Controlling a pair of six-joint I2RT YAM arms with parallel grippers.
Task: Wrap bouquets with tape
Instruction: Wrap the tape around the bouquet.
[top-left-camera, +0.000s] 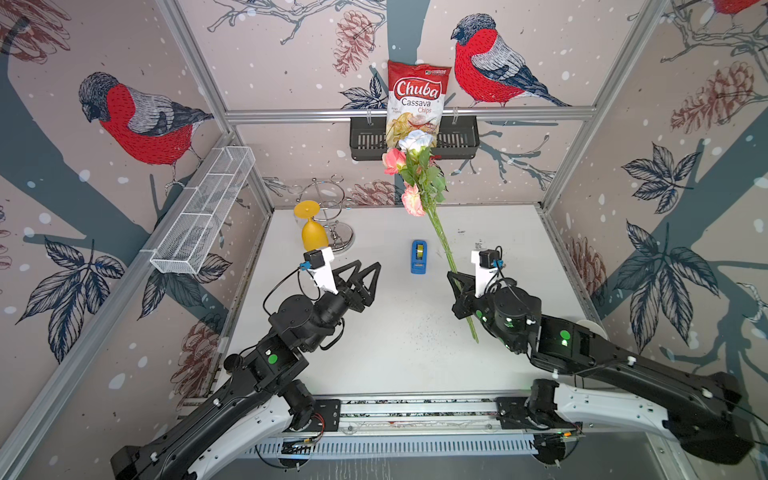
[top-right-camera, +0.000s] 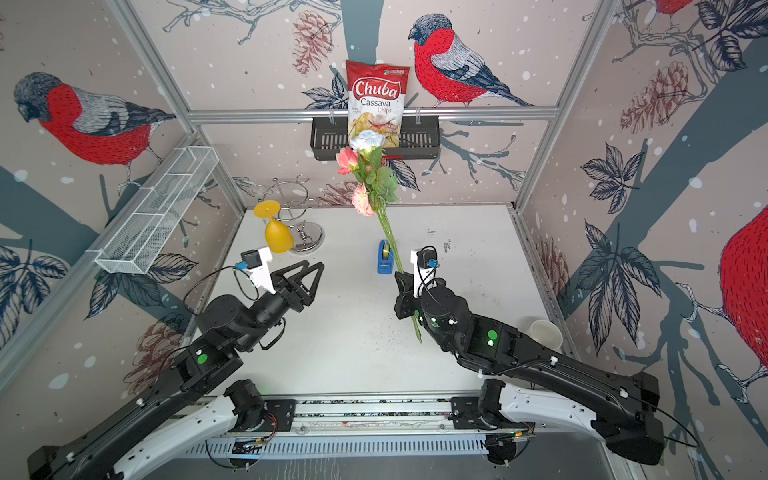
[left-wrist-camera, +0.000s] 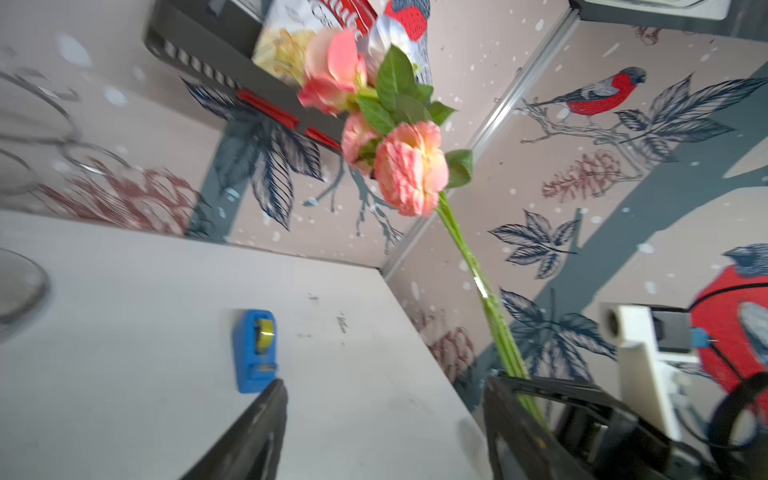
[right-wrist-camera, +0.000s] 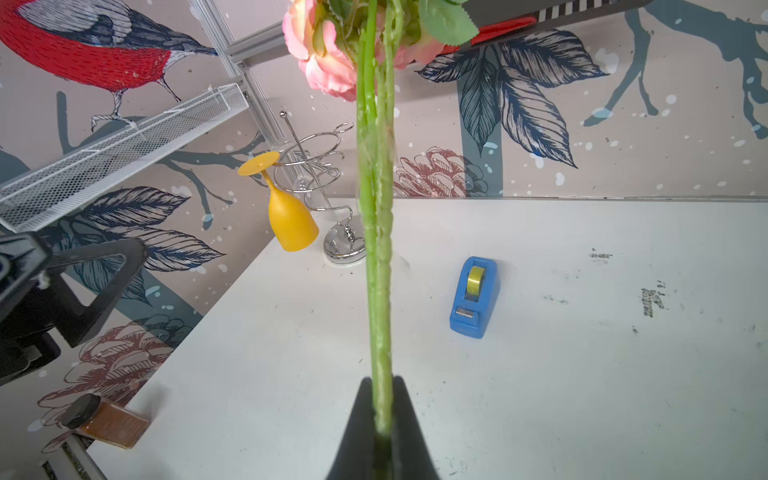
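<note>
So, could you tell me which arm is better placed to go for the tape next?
Probably the left: the left gripper is open, empty and beside the tape, while the right gripper is shut on the bouquet stems.

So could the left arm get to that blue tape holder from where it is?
Probably yes. The left gripper is open and holds nothing, and only bare table lies between it and the tape. The bouquet is held up off to the side by the right gripper.
</note>
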